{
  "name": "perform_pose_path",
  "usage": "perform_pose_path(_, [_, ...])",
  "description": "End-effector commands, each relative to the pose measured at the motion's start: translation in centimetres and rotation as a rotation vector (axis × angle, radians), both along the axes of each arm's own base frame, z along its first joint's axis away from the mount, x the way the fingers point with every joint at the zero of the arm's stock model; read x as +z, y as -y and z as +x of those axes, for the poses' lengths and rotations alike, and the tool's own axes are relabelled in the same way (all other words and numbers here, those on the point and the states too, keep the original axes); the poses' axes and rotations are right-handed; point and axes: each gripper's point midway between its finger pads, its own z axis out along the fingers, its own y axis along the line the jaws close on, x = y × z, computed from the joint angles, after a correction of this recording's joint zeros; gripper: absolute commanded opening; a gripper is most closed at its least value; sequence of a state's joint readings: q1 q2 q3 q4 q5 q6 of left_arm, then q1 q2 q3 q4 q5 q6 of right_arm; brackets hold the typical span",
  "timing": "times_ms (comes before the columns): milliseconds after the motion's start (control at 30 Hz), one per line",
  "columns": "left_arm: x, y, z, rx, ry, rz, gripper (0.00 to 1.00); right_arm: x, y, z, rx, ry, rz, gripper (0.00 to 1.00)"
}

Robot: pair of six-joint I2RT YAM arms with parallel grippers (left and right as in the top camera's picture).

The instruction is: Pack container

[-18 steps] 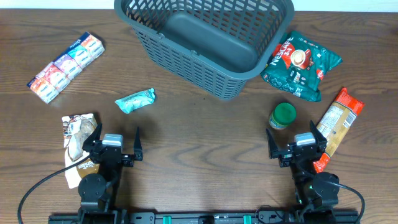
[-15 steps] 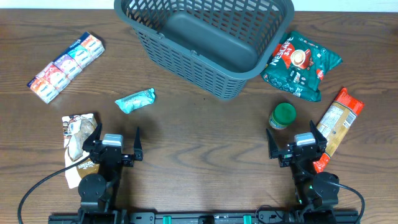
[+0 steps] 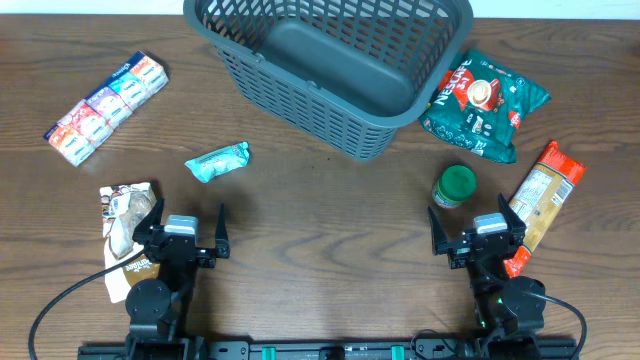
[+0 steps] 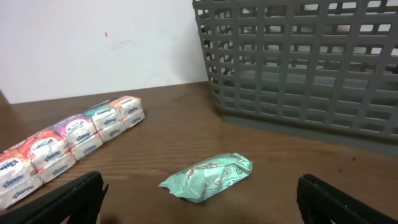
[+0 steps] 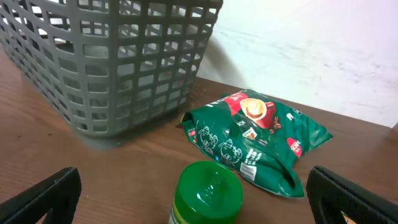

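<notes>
The dark grey slotted container (image 3: 300, 95) stands at the back middle of the table, with nothing in it; its lattice wall shows in the left wrist view (image 4: 298, 68) and the right wrist view (image 5: 118, 74). My left gripper (image 3: 183, 243) is open and empty at the front left, in front of a mint-green packet (image 3: 218, 161) (image 4: 208, 178). My right gripper (image 3: 477, 238) is open and empty at the front right, just in front of a green-lidded jar (image 3: 455, 186) (image 5: 208, 191).
A row of small colourful tissue packs (image 3: 105, 108) (image 4: 68, 140) lies at the far left. A tan snack pouch (image 3: 127, 235) lies by the left arm. A green coffee bag (image 3: 483, 105) (image 5: 255, 140) and an orange packet (image 3: 542, 200) lie at the right.
</notes>
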State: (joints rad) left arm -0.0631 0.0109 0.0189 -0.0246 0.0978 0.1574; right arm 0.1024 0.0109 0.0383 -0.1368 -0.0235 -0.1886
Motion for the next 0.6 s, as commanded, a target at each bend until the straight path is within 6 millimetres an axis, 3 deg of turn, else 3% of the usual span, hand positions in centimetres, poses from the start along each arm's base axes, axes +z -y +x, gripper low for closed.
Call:
perform_pose_path(0, [-1.52, 0.39, -0.14, -0.021, -0.047, 0.0, 0.99, -0.05, -0.05, -0.03, -0.002, 0.0, 0.011, 0.99])
perform_pose_path(567, [-1.52, 0.39, -0.14, -0.021, -0.047, 0.0, 0.99, -0.05, -0.05, -0.03, -0.002, 0.0, 0.011, 0.99])
